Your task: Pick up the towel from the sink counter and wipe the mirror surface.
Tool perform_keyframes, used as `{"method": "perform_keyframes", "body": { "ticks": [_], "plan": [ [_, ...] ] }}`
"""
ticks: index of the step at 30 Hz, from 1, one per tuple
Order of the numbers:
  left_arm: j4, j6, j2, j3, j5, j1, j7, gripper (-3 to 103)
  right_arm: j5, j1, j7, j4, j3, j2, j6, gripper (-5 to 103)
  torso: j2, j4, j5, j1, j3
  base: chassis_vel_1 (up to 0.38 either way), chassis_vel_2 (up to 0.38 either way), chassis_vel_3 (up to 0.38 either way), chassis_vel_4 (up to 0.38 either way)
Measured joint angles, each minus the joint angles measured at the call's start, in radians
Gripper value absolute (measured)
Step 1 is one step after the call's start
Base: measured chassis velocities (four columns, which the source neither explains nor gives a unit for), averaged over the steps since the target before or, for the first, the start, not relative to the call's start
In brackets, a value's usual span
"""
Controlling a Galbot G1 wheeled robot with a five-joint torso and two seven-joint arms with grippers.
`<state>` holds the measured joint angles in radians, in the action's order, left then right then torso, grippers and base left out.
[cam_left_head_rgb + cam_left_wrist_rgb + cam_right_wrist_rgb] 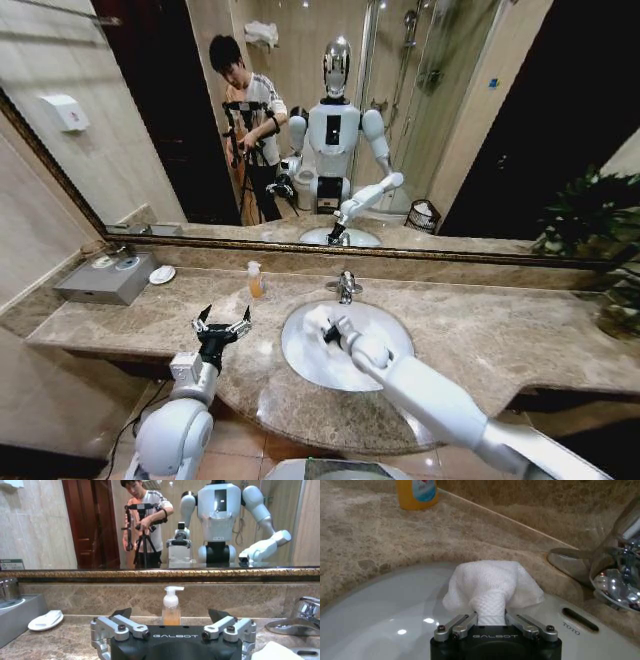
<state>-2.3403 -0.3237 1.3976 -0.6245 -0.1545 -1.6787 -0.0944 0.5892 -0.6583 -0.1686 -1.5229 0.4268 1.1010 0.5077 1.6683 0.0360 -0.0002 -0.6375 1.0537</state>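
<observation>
White towel [490,587], mottled beige-brown sink counter [480,335], orange soap bottle [171,611].

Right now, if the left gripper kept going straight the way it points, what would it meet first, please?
Most likely the soap pump bottle, which stands centred between the open left gripper's fingertips in its wrist view; behind it are the backsplash and the mirror. How near the bottle stands is unclear.

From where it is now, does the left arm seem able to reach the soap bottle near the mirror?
Probably yes. The left end effector hovers open over the sink counter, facing the soap bottle, and only bare marble lies between them.
</observation>
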Motion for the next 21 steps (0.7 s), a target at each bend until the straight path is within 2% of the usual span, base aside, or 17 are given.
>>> {"method": "perform_keyframes", "body": {
  "ticks": [11, 14, 18, 21],
  "plan": [
    [0.0, 0.0, 0.0, 0.0, 0.0, 0.0, 0.0, 100, -0.012, -0.101, -0.007, -0.101, 0.077, -0.077, 0.005, 10, 0.0, -0.0004, 0.0003, 0.0, 0.0, 0.0, 0.0, 0.0, 0.0],
    [0.0, 0.0, 0.0, 0.0, 0.0, 0.0, 0.0, 100, -0.002, -0.129, -0.03, -0.152, 0.094, -0.105, 0.019, 10, 0.0, -0.0004, 0.0, 0.0, 0.0, 0.0, 0.0, 0.0, 0.0],
    [0.0, 0.0, 0.0, 0.0, 0.0, 0.0, 0.0, 100, 0.006, -0.118, -0.041, -0.142, 0.097, -0.09, 0.021, 10, 0.0, -0.0004, -0.0001, 0.0, 0.0, 0.0, 0.0, 0.0, 0.0],
    [0.0, 0.0, 0.0, 0.0, 0.0, 0.0, 0.0, 100, 0.02, -0.048, -0.053, -0.074, 0.073, -0.021, 0.021, 10, 0.0, 0.0006, 0.0001, 0.0, 0.0, 0.0, 0.0, 0.0, 0.0]
  ]
}}
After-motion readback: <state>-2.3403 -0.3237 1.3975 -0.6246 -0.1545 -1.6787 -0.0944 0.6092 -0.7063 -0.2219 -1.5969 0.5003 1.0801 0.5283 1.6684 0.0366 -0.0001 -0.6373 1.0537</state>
